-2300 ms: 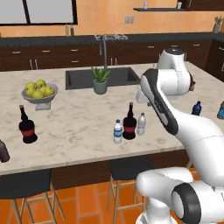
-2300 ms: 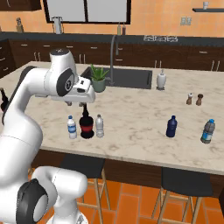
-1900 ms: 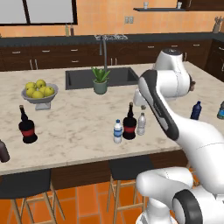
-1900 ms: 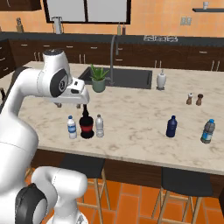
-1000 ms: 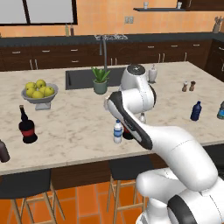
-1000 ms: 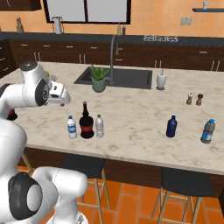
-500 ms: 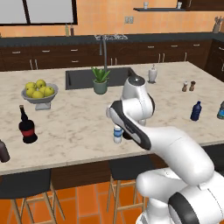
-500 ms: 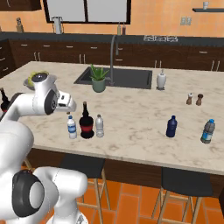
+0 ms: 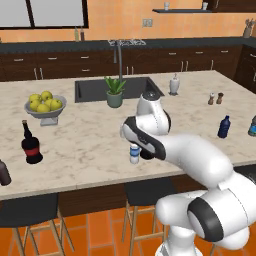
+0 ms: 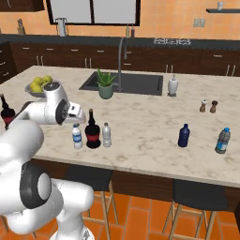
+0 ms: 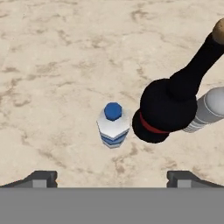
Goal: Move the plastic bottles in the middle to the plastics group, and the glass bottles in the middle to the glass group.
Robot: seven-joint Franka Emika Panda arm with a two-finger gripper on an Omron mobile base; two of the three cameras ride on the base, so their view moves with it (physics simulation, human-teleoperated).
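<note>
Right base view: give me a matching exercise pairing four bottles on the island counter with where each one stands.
Things:
1. blue-capped water bottle
2. white-capped water bottle
3. dark-blue bottle
4. teal-blue bottle

Places:
A. nearest the counter's right end
B. just right of the black red-banded bottle
C. just left of the black red-banded bottle, nearest the arm
D. between the middle trio and the teal-blue bottle

Pairs: 1-C, 2-B, 3-D, 4-A
</note>
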